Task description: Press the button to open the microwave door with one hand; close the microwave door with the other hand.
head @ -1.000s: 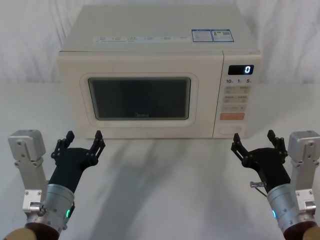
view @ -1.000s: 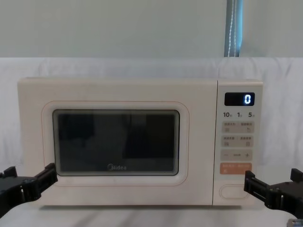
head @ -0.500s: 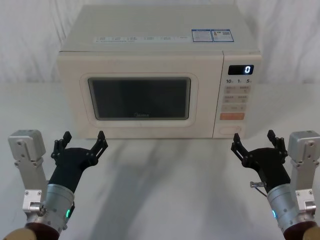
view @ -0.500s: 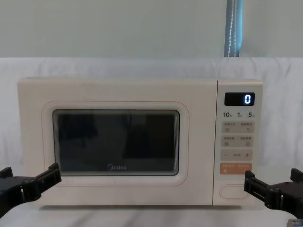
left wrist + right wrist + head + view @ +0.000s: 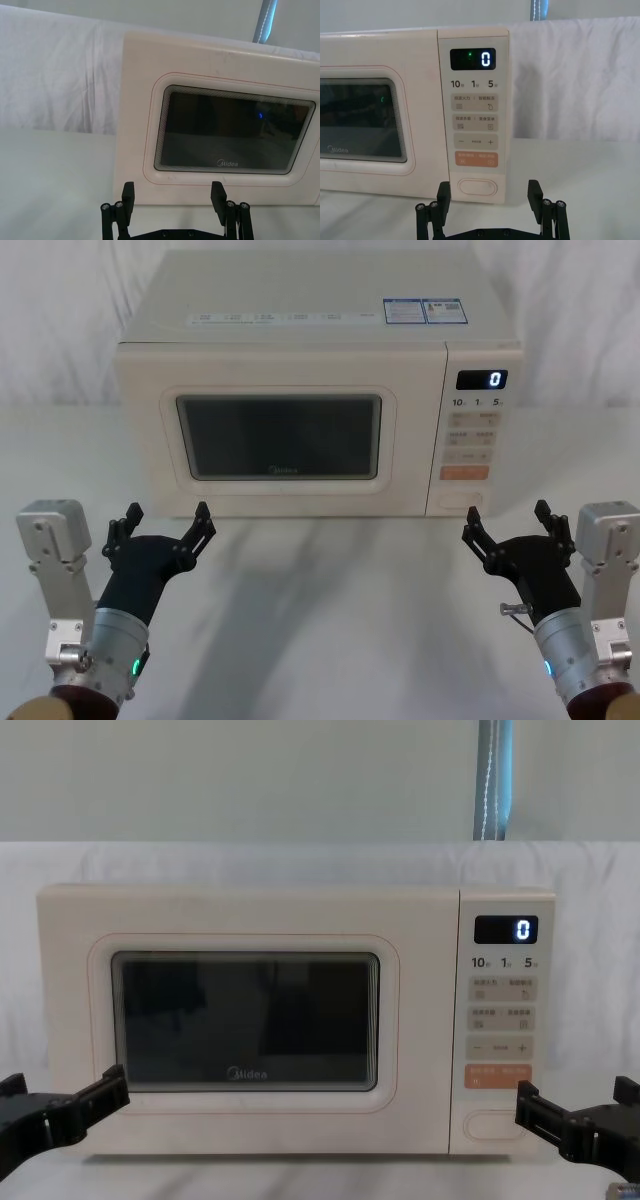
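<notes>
Cream microwave door point(image 5: 280, 435) is shut, and both grippers wait in front, wide open and holding nothing.
The right gripper point(image 5: 508, 528) sits just below the button point(image 5: 461, 501); aim too high and it could hit the orange key point(image 5: 464, 473). The left gripper point(image 5: 162, 523) could block the swinging door.

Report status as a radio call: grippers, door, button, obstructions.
Left gripper open, right gripper open, both short of microwave. Microwave door shut. Button unpressed. Nothing between right gripper and button.
</notes>
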